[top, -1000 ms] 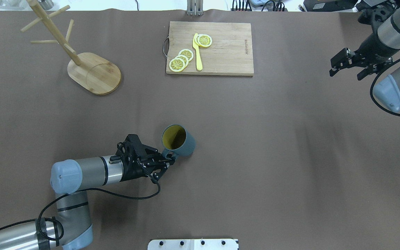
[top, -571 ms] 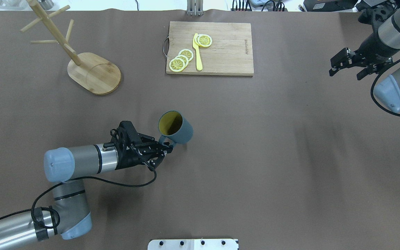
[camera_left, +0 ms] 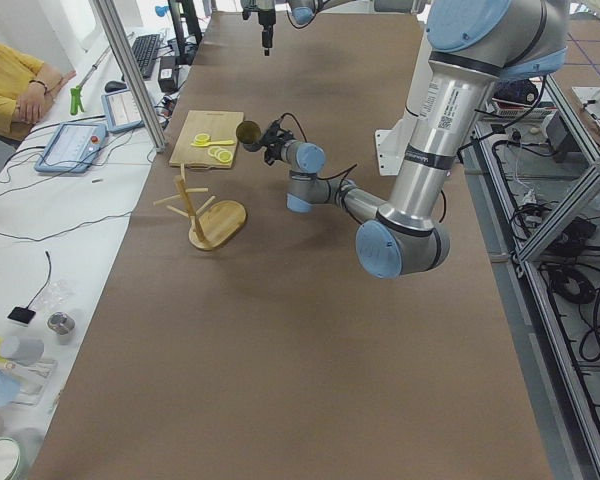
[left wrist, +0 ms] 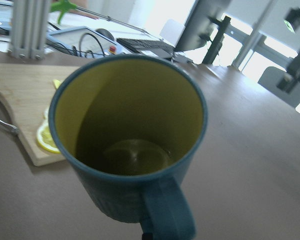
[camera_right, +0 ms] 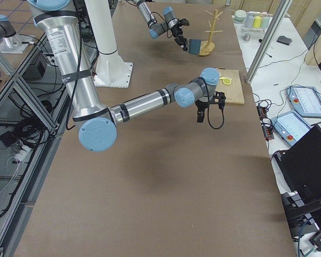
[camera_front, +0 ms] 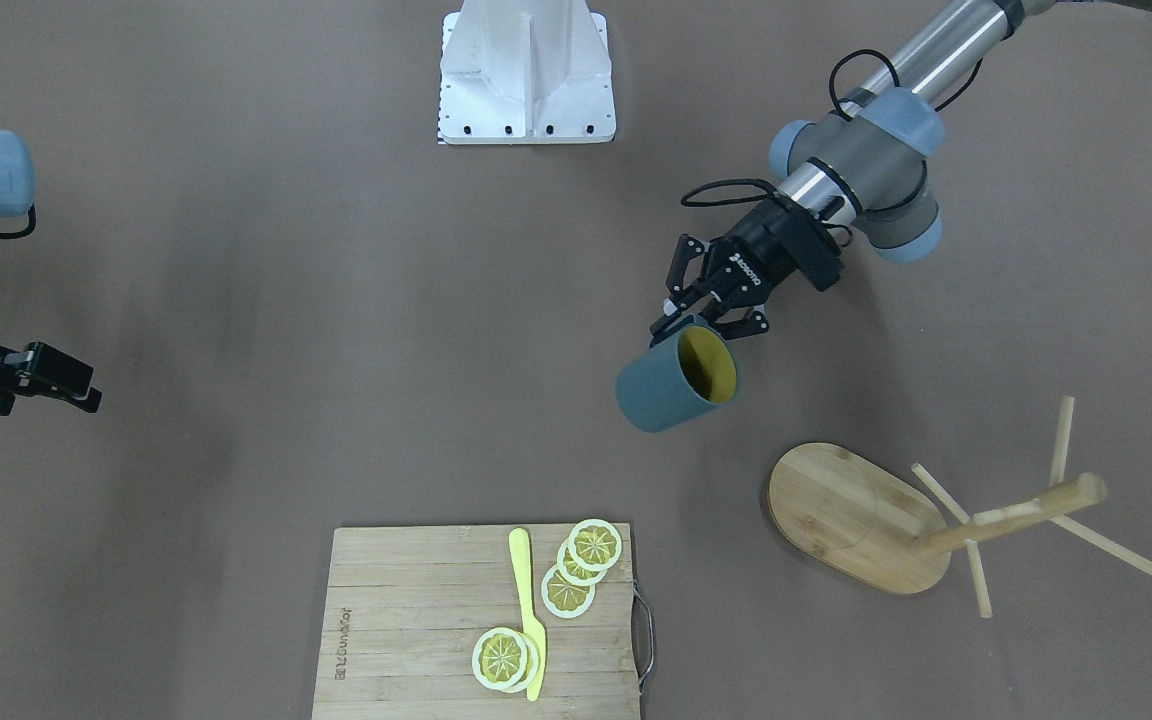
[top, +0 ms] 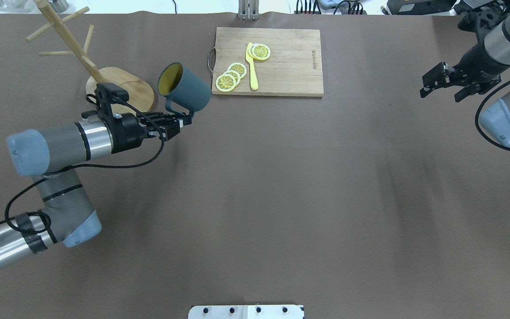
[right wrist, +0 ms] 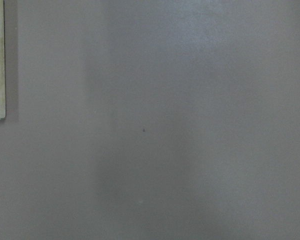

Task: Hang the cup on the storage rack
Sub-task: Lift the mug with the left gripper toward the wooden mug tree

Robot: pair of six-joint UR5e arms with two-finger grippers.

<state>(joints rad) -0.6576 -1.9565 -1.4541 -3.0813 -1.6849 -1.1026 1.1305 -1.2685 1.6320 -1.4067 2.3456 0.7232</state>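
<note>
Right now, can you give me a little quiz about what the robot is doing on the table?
1. True or false: the mug already hangs on the mug tree.
2. Which part of the mug does the left tool grip? A: the handle. B: the rim. C: the bottom.
3. What does the right tool hold?

Key
1. False: the mug is in the air beside the mug tree, on no peg.
2. A.
3. Nothing: it is open and empty.

Silver left arm (top: 91,135), blue joint caps (top: 22,148), black cable (top: 148,160), tool (top: 187,120) apparently lettered.
</note>
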